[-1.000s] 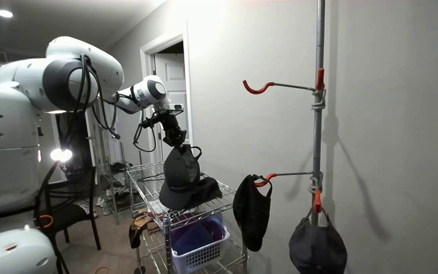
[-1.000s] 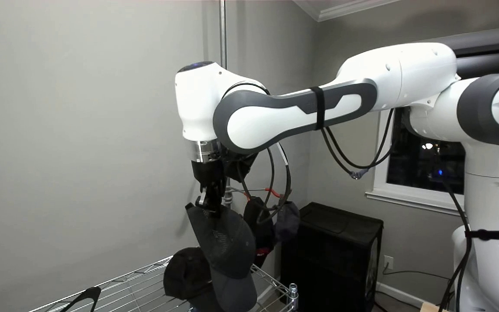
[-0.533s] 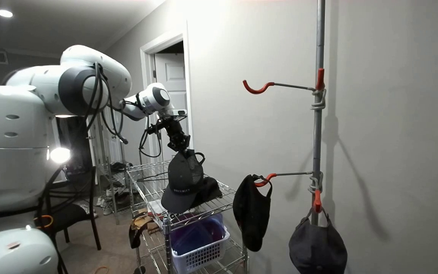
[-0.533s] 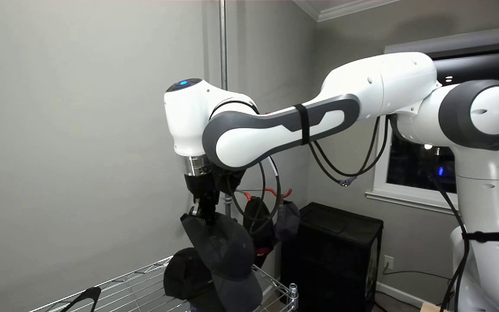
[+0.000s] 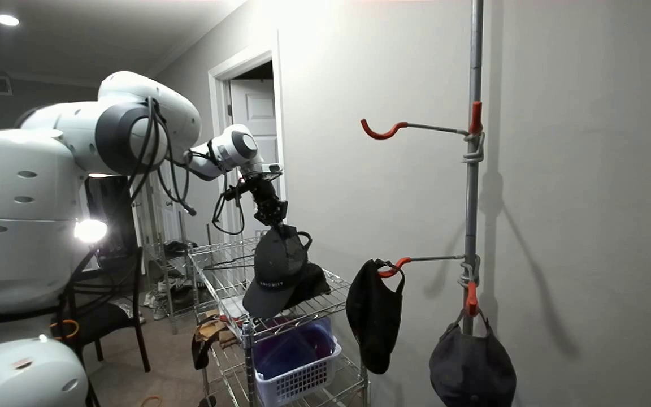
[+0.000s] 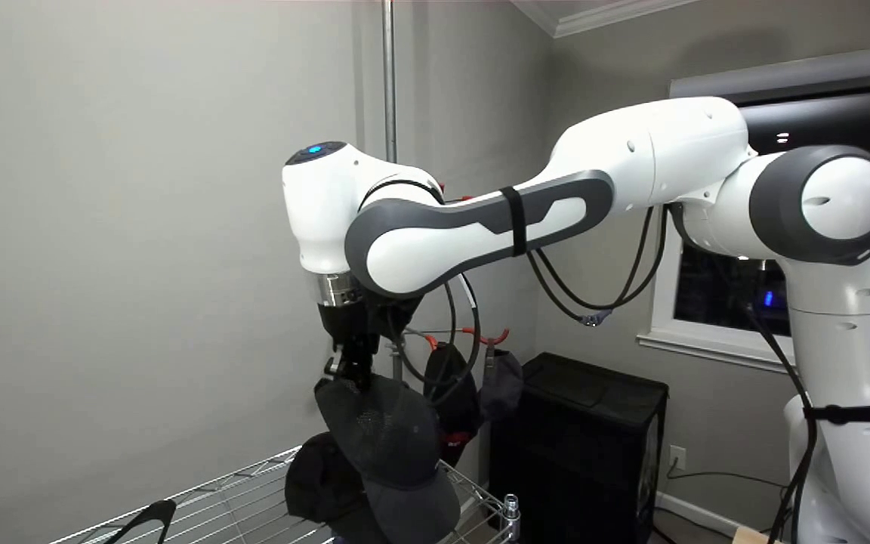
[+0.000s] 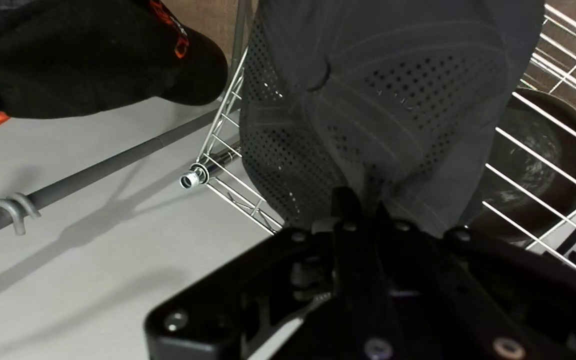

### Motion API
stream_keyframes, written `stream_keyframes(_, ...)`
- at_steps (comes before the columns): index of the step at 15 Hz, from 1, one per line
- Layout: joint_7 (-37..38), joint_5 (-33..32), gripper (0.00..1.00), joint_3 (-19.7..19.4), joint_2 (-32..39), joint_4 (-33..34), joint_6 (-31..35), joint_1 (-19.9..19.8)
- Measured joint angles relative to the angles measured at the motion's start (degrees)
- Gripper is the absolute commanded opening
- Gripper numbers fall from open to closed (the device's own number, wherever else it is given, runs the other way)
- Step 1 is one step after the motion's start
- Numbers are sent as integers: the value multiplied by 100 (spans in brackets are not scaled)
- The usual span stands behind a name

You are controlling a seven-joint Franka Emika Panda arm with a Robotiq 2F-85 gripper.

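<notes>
My gripper (image 5: 280,227) points down and is just starting to open at the back edge of a dark grey cap (image 5: 276,260). The cap hangs with its brim lowest, and perforated panels show on it in the wrist view (image 7: 418,100). The gripper's fingertips (image 7: 360,207) are at its fabric. In an exterior view the held cap (image 6: 397,446) overlaps a black cap (image 6: 322,476) lying on the wire shelf (image 6: 216,502). I cannot tell whether the held cap touches the shelf or that cap. The black cap is partly hidden behind it in an exterior view (image 5: 314,281).
A grey pole (image 5: 471,209) carries red-tipped hooks, including an upper hook (image 5: 382,134). A black cap (image 5: 373,322) and a grey cap (image 5: 472,367) hang on the lower hooks. A white basket (image 5: 297,385) stands on the rack's lower shelf. A black cabinet (image 6: 578,446) stands in the corner.
My gripper and the held cap have moved down and towards the wall over the shelf, mostly in the earlier half second and only slightly since. The gripper has just begun to open on the cap.
</notes>
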Motion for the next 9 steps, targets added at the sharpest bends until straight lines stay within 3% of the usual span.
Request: stream_keyframes(9, 169, 5, 95, -158, 21, 143, 0, 5)
